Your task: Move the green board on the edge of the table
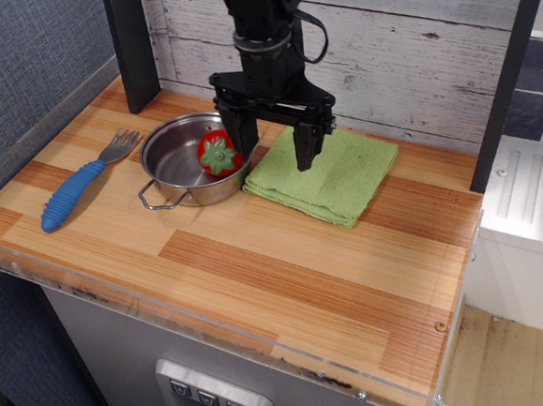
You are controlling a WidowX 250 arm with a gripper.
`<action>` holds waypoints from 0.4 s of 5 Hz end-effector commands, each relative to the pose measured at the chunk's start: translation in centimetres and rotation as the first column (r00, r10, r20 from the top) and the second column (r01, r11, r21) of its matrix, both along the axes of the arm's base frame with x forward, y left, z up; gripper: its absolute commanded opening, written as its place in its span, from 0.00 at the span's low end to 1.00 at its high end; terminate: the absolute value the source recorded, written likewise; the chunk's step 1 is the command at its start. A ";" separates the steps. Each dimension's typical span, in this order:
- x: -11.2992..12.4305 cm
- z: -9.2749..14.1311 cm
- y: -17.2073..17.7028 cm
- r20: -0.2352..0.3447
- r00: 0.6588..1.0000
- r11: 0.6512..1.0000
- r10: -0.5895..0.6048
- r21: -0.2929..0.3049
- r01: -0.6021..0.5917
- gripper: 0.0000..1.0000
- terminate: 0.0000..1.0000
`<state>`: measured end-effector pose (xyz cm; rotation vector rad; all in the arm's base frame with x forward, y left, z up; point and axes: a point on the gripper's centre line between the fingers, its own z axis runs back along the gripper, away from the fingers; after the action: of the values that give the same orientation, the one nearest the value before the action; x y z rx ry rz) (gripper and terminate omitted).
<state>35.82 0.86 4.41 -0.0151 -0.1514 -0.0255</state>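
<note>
On striped table (287, 277): green board (330, 175); pot (179, 159)

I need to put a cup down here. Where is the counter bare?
Bare: the front half of the table, before the pot and green board. Crowded: the back, where fork, pot, strawberry, board and gripper sit.

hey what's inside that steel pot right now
Inside the steel pot sits a red strawberry with a green top, against the right wall. The rest shows bare metal. The open gripper covers part of the pot's right rim.
</note>
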 end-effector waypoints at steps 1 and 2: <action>2.2 1.1 -1.0 0.143 0.989 1.000 0.025 0.014 -0.028 1.00 0.00; 2.6 0.5 -1.6 0.168 0.985 1.000 0.028 -0.003 -0.028 1.00 0.00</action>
<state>38.06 -0.69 3.35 -0.0167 -0.2836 0.0146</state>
